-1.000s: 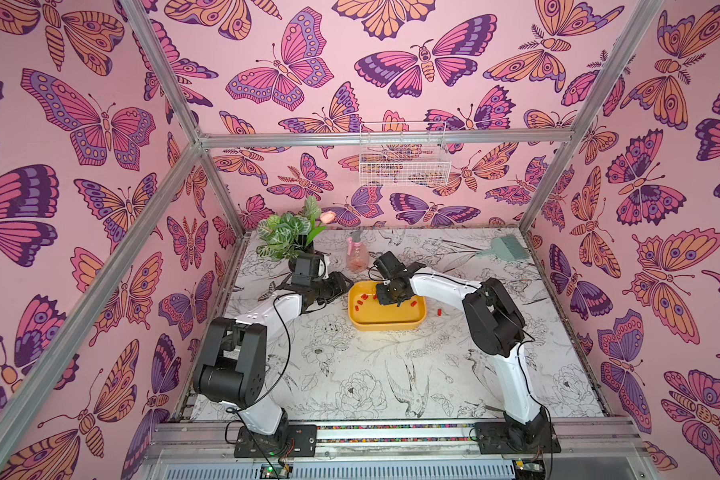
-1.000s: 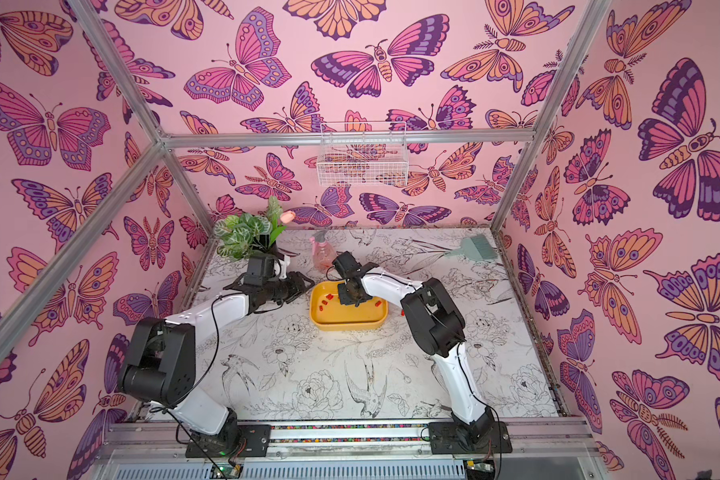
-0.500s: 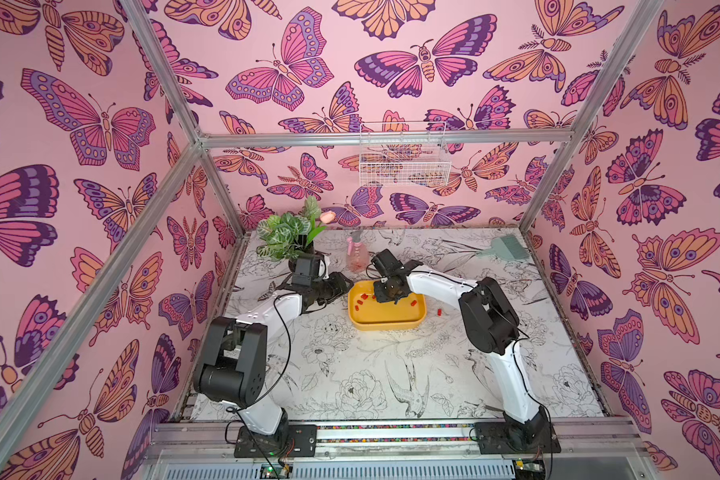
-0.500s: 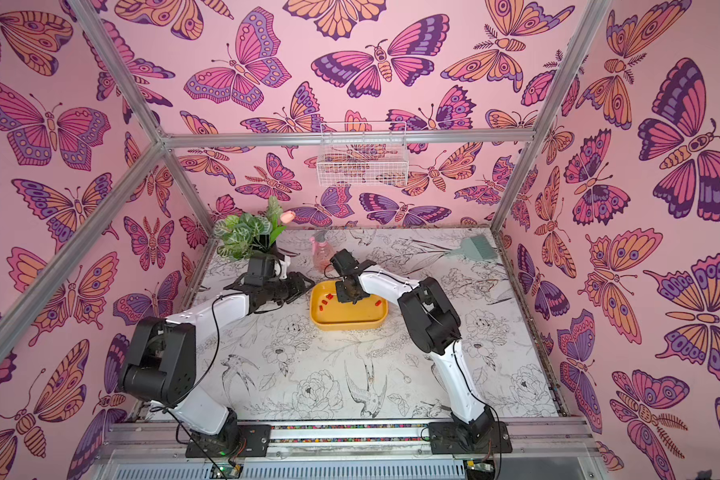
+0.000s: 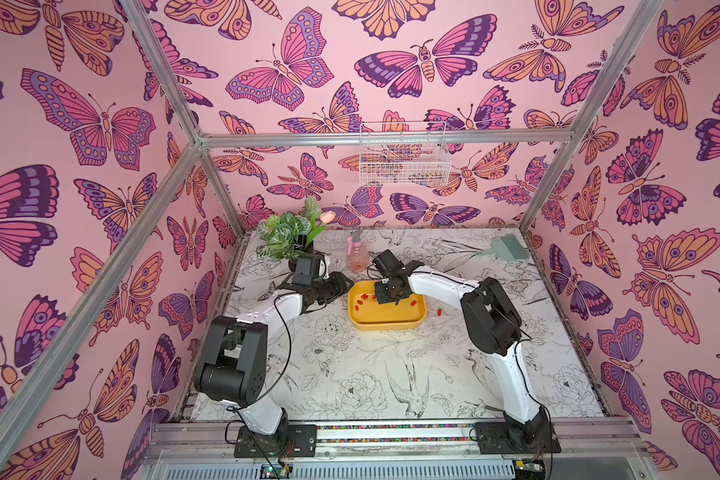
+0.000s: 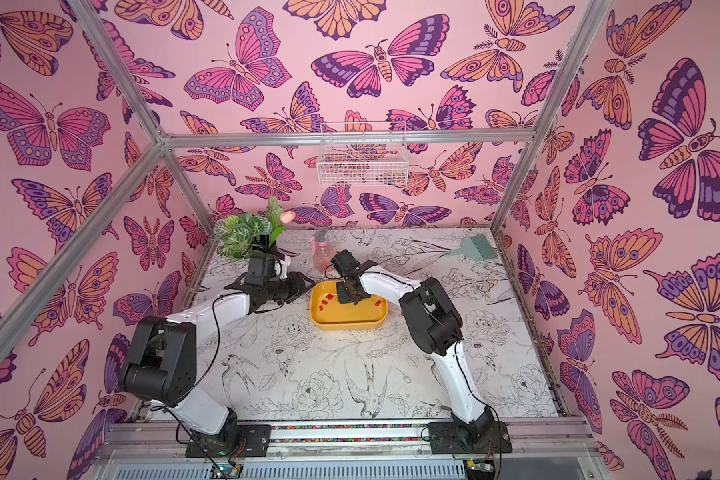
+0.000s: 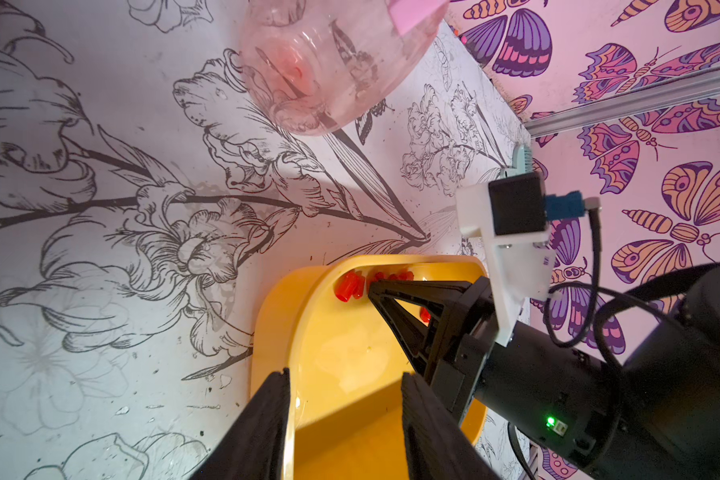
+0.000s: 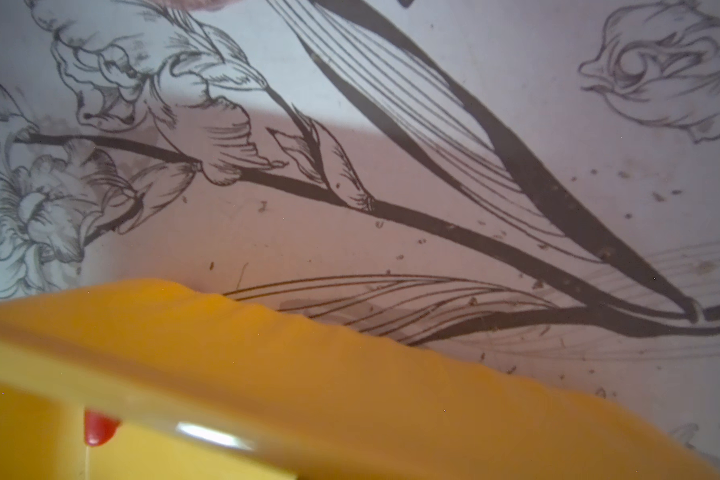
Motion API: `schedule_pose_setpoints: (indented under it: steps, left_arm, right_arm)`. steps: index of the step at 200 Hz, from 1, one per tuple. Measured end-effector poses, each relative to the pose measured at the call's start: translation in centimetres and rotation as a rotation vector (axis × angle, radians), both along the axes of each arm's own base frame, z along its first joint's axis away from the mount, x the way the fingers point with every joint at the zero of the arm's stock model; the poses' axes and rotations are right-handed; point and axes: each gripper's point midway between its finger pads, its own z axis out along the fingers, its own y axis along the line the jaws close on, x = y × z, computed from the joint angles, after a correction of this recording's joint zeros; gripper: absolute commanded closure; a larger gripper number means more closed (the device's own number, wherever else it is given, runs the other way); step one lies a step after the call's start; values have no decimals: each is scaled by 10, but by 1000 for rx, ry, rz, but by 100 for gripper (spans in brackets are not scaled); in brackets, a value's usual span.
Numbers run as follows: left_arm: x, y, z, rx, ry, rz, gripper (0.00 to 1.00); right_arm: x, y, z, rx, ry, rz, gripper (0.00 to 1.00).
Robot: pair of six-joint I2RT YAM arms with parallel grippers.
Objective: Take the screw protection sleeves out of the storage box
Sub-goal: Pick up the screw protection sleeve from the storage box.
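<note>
The yellow storage box lies mid-table. Several red screw protection sleeves lie in it, most near its far left corner; one lies near its right end. My right gripper reaches down into the box by the far wall, its fingertips meeting in a point right beside the red cluster. Whether a sleeve is pinched does not show. My left gripper is open and hovers above and beside the box's left end. The right wrist view shows only the box's rim and one sleeve.
One red sleeve lies on the table right of the box. A pink spray bottle stands just behind the box, with a potted plant behind the left gripper. A green brush lies at the back right. A white wire basket hangs on the back wall.
My right gripper's jaws have closed, and it has shifted slightly left along the box's far wall. The left arm and the box have not moved.
</note>
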Motion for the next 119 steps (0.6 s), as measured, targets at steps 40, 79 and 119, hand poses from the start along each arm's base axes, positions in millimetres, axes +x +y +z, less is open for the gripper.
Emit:
schedule_pose_setpoints:
  steps: [40, 79, 119]
  left_arm:
    - [0, 0, 1, -1, -1, 0, 51]
    - [0, 0, 1, -1, -1, 0, 51]
    - [0, 0, -1, 0, 2, 0, 51]
  right_arm:
    - [-7, -4, 36, 44, -40, 8, 92]
    - [-12, -6, 84, 114, -112, 27, 92]
    - [-28, -23, 109, 133, -142, 30, 92]
